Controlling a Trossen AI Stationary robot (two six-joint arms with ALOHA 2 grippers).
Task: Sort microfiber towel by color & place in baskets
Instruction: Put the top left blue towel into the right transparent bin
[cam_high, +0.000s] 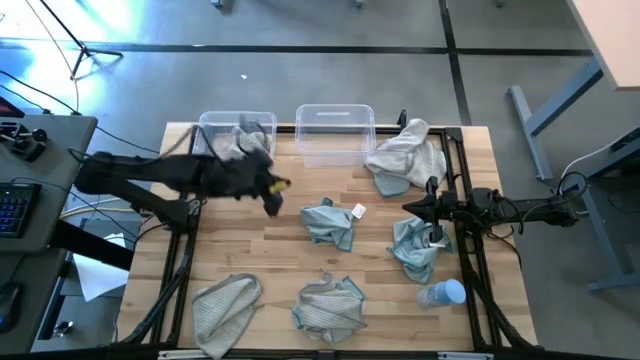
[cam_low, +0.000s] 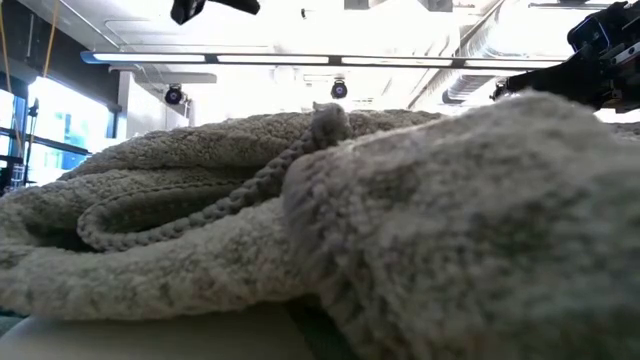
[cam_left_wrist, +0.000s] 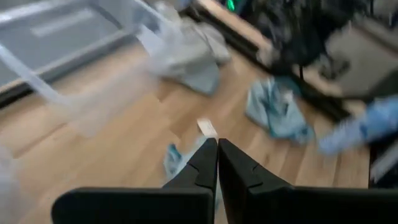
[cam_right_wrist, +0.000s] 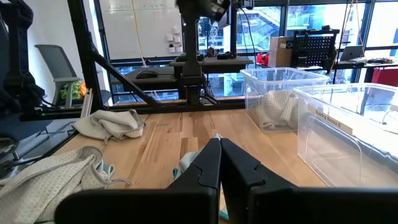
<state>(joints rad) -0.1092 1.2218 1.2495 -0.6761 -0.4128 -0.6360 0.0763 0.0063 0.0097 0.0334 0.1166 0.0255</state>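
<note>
Two clear baskets stand at the table's far edge. The left basket (cam_high: 237, 135) holds a grey towel (cam_right_wrist: 277, 107); the right basket (cam_high: 335, 130) shows nothing inside. My left gripper (cam_high: 274, 204) hovers shut and empty just near of the left basket, above the wood (cam_left_wrist: 217, 146). A teal towel (cam_high: 330, 223) lies mid-table, and another teal towel (cam_high: 415, 250) lies on the right. Grey towels lie at the far right (cam_high: 405, 155) and near left (cam_high: 225, 305). A grey-teal towel (cam_high: 328, 306) lies at the near middle. My right gripper (cam_high: 410, 207) waits shut at the right (cam_right_wrist: 219, 144).
A small bluish bottle (cam_high: 442, 293) stands upright near the table's near right corner. A dark frame rail (cam_high: 455, 170) runs along the right side. A grey towel (cam_low: 300, 230) fills the low view. Bare wood (cam_high: 250, 250) shows between the cloths.
</note>
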